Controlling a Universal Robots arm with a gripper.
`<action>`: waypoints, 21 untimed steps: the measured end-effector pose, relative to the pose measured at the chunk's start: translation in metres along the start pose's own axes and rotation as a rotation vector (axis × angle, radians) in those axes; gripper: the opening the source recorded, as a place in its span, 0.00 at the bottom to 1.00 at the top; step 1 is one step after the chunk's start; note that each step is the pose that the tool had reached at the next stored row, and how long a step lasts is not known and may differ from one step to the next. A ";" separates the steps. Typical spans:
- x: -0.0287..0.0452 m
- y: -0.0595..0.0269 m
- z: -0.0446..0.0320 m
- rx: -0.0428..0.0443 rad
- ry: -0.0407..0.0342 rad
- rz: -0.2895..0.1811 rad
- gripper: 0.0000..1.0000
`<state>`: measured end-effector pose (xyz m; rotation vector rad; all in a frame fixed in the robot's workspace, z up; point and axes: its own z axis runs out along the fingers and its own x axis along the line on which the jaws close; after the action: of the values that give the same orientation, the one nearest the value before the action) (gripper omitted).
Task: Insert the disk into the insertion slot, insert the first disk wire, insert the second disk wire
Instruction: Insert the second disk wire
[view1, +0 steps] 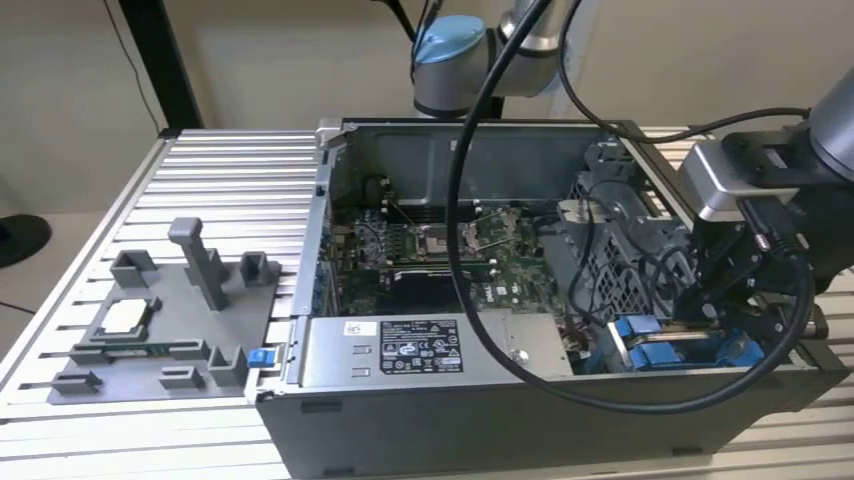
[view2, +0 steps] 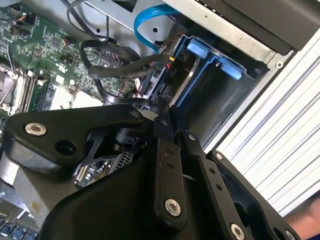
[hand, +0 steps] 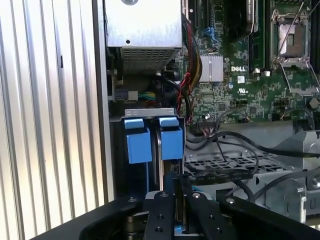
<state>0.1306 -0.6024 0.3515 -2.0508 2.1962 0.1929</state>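
The disk sits down in the insertion slot (view2: 222, 97) at the case's front corner, on the exterior view's right. The blue tabs of its carrier (hand: 171, 142) (view2: 197, 50) (view1: 641, 330) stand at the slot's mouth, and a strip of its grey edge (view2: 175, 75) shows. My gripper (view2: 162, 107) (hand: 182, 189) (view1: 694, 315) hangs just over the disk's back end. Its fingers (view2: 162, 150) are pinched together where a black disk wire (view2: 117, 100) (hand: 215, 175) ends. The connector itself is hidden by the fingers. A blue flat wire (view2: 145, 20) loops loose beside the slot.
The open computer case (view1: 334, 180) lies on a slatted aluminium table (view1: 200, 200). Inside are the motherboard (view1: 427, 250), the grey labelled power-supply box (view1: 414, 348) and a perforated drive cage (view1: 601, 260) with loose black wires. A grey fixture tray (view1: 160, 330) lies at the exterior view's left.
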 end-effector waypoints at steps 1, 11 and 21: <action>0.0000 0.0000 0.0005 0.0001 -0.0002 0.000 0.00; 0.0000 -0.0030 0.0016 -0.0012 -0.0003 -0.012 0.00; -0.0024 -0.0061 0.0056 0.0004 -0.0008 -0.057 0.00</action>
<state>0.1369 -0.5995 0.3464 -2.1094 2.1342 0.1874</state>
